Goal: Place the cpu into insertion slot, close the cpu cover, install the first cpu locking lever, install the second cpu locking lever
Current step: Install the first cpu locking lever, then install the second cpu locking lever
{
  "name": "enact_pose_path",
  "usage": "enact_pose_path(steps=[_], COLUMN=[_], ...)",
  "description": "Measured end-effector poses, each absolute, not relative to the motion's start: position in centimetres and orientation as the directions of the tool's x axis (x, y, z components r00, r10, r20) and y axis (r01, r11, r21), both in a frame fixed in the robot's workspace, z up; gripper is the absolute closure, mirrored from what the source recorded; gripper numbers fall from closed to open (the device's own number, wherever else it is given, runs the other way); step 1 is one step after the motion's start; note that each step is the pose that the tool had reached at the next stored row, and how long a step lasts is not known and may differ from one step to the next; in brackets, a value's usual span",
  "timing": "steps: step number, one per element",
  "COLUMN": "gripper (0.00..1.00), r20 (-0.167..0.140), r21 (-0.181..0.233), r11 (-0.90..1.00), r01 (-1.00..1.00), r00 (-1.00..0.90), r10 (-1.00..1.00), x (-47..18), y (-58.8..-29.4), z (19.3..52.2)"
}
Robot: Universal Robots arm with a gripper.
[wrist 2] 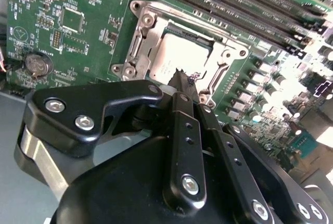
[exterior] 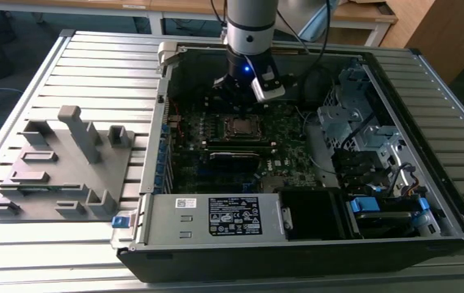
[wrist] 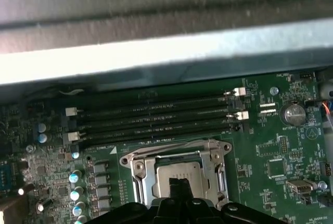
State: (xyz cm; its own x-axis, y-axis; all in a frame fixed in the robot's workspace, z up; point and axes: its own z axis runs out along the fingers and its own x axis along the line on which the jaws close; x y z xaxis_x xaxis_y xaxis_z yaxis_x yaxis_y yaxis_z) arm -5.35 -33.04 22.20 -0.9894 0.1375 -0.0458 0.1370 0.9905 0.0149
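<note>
The cpu (wrist 2: 179, 57) lies flat in the insertion slot on the green motherboard, its dull silver top showing through the window of the cpu cover (wrist 2: 139, 39). The cover lies down flat around it. My gripper (wrist 2: 181, 74) hangs just above the edge of the cpu and cover, its black fingers (wrist 2: 186, 130) pressed together to a point with nothing between them. In the first wrist view the gripper (wrist: 179, 183) overlaps the near edge of the cpu (wrist: 177, 171) inside the cover (wrist: 141, 169). In the exterior view the gripper (exterior: 241, 113) stands right over the cpu (exterior: 240, 127).
Long black memory slots (wrist: 156, 114) run beside the socket, and a coin battery (wrist: 295, 112) sits nearby. The open computer case (exterior: 427, 183) holds a power supply (exterior: 215, 217) and a drive cage (exterior: 362, 128). A grey fixture tray (exterior: 61, 165) lies at the exterior view's left.
</note>
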Motion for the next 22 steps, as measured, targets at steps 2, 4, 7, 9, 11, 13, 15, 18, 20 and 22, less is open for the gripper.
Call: enact_pose_path(steps=[2,4,7,9,11,13,15,18,20,22], gripper=[0.90,0.90,0.90,0.90,0.90,0.90,0.90,0.90,0.90,0.90], r20=[-0.046,-0.046,-0.045,-0.045,-0.045,-0.038,-0.038,-0.038,-0.038,-0.038], r21=[0.015,0.016,0.017,0.018,0.019,0.067,0.067,0.067,0.067,0.067], r11=[0.990,0.990,0.990,0.990,0.990,0.988,0.988,0.988,0.988,0.988], r01=[0.137,0.137,0.137,0.137,0.137,0.137,0.137,0.137,0.137,0.137], r00=[-0.989,-0.989,-0.989,-0.989,-0.989,-0.989,-0.989,-0.989,-0.989,-0.989], r10=[0.138,0.138,0.138,0.138,0.138,0.140,0.140,0.140,0.140,0.140], x=[-5.35,-5.35,-5.35,-5.35,-5.35,-5.35,-5.35,-5.35,-5.34,-5.34], y=[-33.22,-33.36,-33.37,-33.37,-33.36,-33.37,-33.40,-33.50,-33.60,-33.72], z=[22.19,22.19,22.23,22.26,22.26,22.27,22.26,22.26,22.26,22.25])
